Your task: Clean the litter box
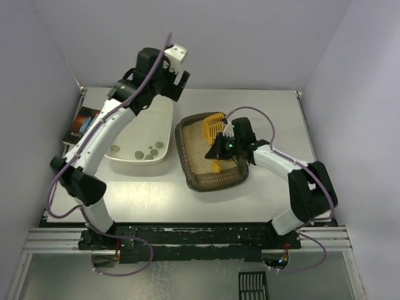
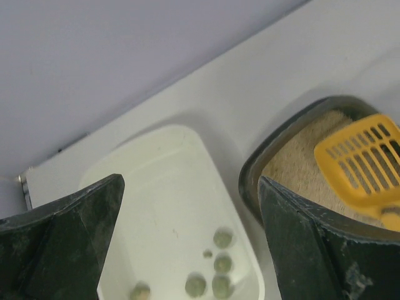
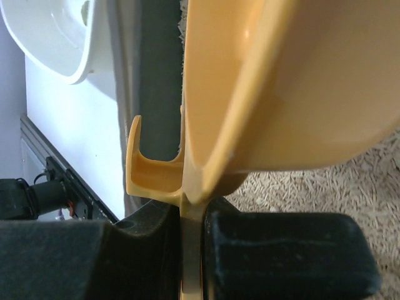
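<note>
The dark brown-grey litter box (image 1: 185, 164) sits mid-table with beige litter (image 1: 201, 159) inside; its rim (image 2: 250, 181) and litter (image 3: 325, 187) show in both wrist views. My right gripper (image 1: 226, 147) is over the box, shut on the handle of a yellow slotted scoop (image 1: 213, 125), whose head lies at the box's far end (image 2: 361, 159). The scoop fills the right wrist view (image 3: 262, 87). My left gripper (image 1: 177, 74) is open and empty, raised above the far end of the cream-white tub (image 1: 164, 122).
The cream-white tub (image 2: 119, 172) left of the litter box holds several grey-green clumps (image 2: 217, 262), also seen from the top (image 1: 145, 153). A dark book (image 1: 80, 125) lies at the table's left edge. A black grate (image 1: 253, 287) lies below the front rail.
</note>
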`<control>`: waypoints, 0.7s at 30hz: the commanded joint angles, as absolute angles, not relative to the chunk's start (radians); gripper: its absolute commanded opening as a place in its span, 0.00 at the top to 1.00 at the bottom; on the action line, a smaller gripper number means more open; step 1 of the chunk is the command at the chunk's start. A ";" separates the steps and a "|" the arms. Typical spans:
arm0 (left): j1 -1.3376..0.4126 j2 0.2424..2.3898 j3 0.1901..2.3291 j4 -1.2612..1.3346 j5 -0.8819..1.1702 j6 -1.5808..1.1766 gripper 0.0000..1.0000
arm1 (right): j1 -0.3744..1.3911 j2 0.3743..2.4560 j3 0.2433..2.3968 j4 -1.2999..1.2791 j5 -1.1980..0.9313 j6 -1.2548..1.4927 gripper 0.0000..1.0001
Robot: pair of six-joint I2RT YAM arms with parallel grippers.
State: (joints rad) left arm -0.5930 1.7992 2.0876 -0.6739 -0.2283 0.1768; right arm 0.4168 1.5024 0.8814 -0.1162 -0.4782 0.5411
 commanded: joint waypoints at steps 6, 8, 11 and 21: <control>-0.490 1.497 1.874 -0.708 -0.208 0.130 0.02 | 0.413 1.654 0.996 -0.134 -0.597 0.461 0.94; -0.475 1.471 1.839 -0.721 -0.227 0.139 0.02 | 0.413 1.655 1.025 -0.160 -0.601 0.441 0.90; -0.454 1.435 1.797 -0.722 -0.241 0.141 0.02 | 0.413 1.662 1.055 -0.213 -0.593 0.410 0.81; -0.431 1.399 1.763 -0.726 -0.266 0.160 0.02 | 0.413 1.651 1.075 -0.290 -0.526 0.376 0.51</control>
